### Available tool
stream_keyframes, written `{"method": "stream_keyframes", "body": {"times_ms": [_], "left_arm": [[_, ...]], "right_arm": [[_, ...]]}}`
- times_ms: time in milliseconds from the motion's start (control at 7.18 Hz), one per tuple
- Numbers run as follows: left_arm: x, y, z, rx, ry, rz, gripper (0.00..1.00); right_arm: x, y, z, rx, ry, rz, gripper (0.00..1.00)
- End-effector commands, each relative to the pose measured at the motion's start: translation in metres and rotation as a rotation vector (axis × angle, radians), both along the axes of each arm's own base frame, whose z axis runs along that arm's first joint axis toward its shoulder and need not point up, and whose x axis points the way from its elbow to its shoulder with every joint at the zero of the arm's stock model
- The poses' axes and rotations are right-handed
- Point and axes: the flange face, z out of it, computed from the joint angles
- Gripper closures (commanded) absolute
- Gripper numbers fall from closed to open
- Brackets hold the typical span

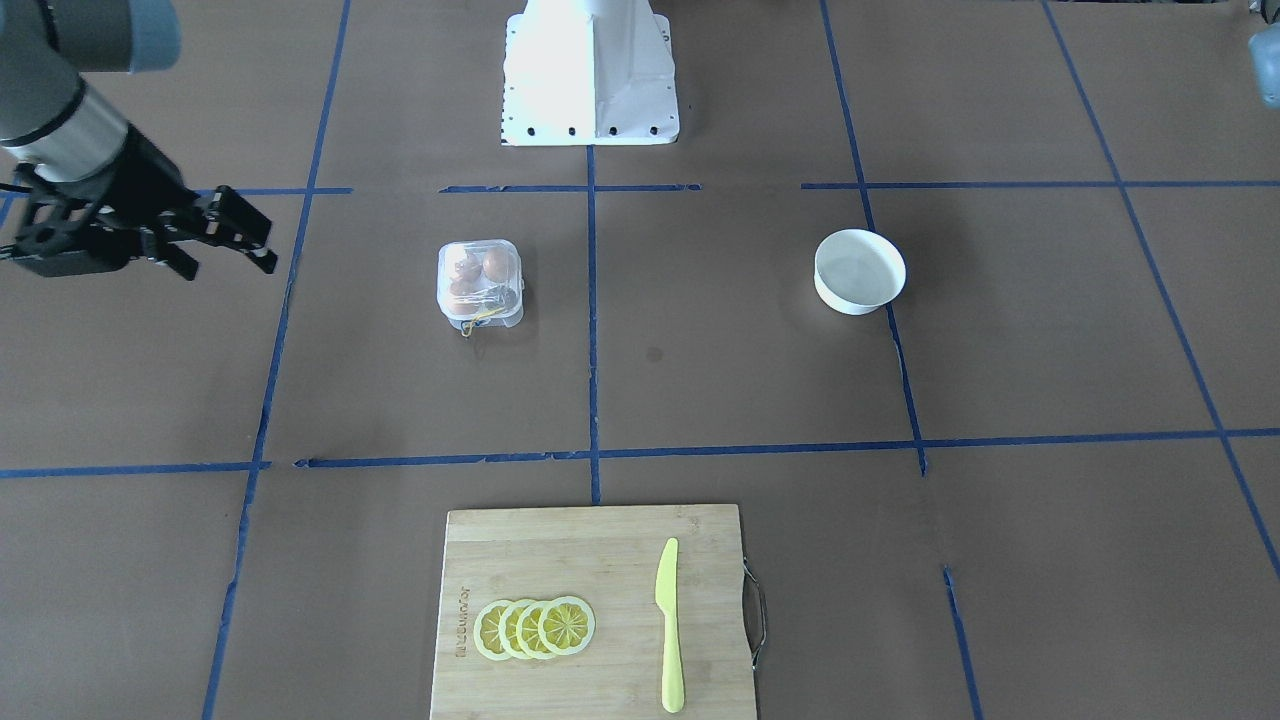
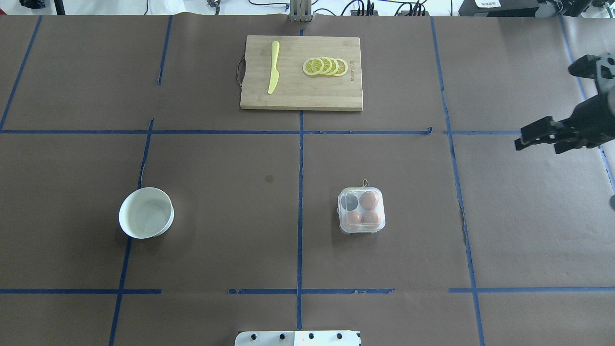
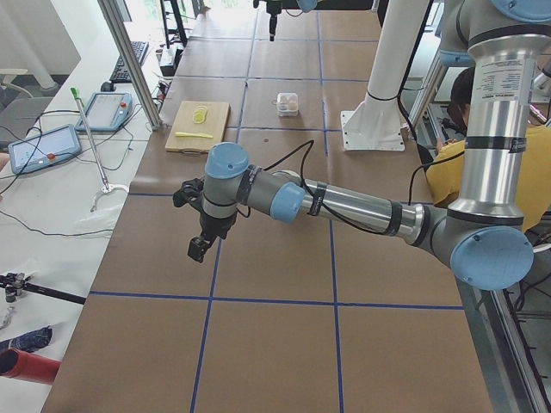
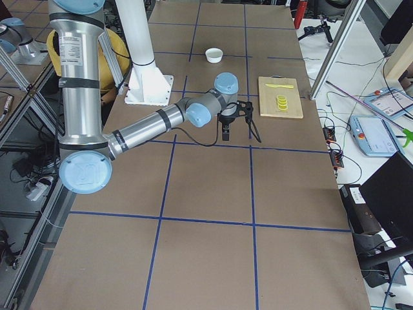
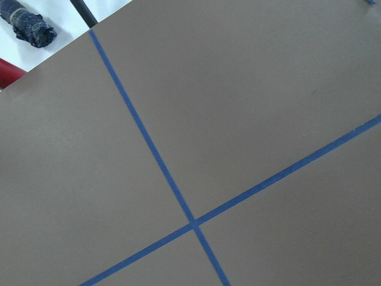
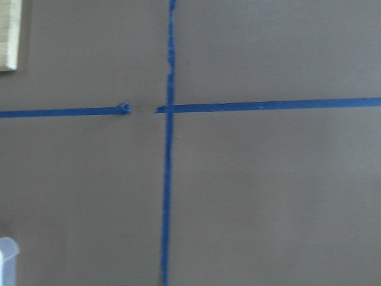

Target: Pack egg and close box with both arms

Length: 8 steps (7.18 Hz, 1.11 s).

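The clear egg box (image 2: 361, 228) sits right of the table's centre, its lid down over the cups. Three orange-brown eggs show through it, one of them the far right egg (image 2: 369, 199); the far left cup is empty. The box (image 1: 507, 258) also shows in the front view, with a yellowish band (image 1: 482, 319) at its edge. My right gripper (image 2: 538, 147) hangs open and empty above the table's right edge, far from the box; it also shows in the front view (image 1: 232, 267). My left gripper (image 3: 200, 247) shows only in the left side view, over bare table; it is open and empty.
An empty white bowl (image 2: 122, 211) stands on the left. A wooden cutting board (image 2: 298, 91) at the far edge carries a yellow knife (image 2: 273, 67) and lemon slices (image 2: 325, 66). The robot's white base (image 1: 590, 80) is at the near edge. A person in yellow (image 3: 516, 172) sits behind it.
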Motion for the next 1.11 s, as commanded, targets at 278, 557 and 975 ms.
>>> {"method": "stream_keyframes", "body": {"times_ms": [278, 557, 975], "left_arm": [[-0.017, -0.008, 0.007, -0.183, 0.014, -0.015, 0.0], [-0.015, 0.018, 0.032, -0.222, 0.027, -0.002, 0.0], [-0.012, 0.027, 0.042, -0.184, 0.05, 0.002, 0.0]], "right_arm": [[0.164, 0.024, 0.101, 0.048, 0.08, -0.018, 0.0], [0.169, 0.024, 0.104, 0.041, 0.092, -0.047, 0.0], [0.17, 0.027, 0.108, 0.035, 0.091, -0.048, 0.0]]}}
